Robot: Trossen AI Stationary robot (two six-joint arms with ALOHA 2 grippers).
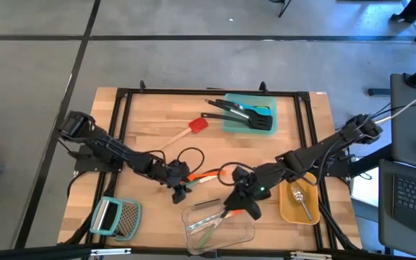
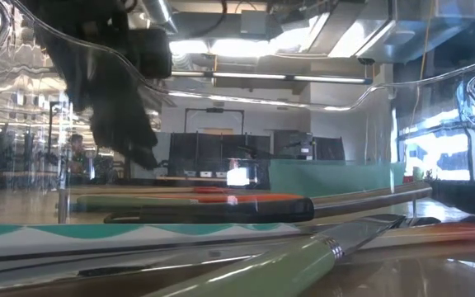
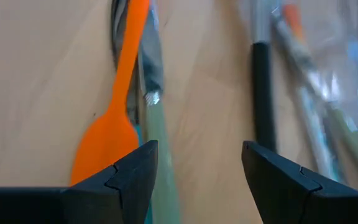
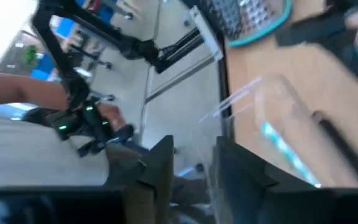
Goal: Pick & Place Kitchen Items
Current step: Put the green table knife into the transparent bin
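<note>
High view shows your right hand (image 1: 245, 204), state unclear, above the clear box (image 1: 219, 225) holding slim tools; left hand (image 1: 180, 192) open beside the orange spatula (image 1: 202, 176).

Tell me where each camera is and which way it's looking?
High view: above the table, looking straight down on both arms, left gripper and right gripper near the clear container.
Low view: at tabletop height, looking level through the clear container wall; a dark arm part hangs above.
Left wrist view: on the left arm, facing down past its open fingers at the orange spatula.
Right wrist view: on the right arm, past its fingers over the table's near edge.
Shared: high and left wrist views both show the orange spatula.
</note>
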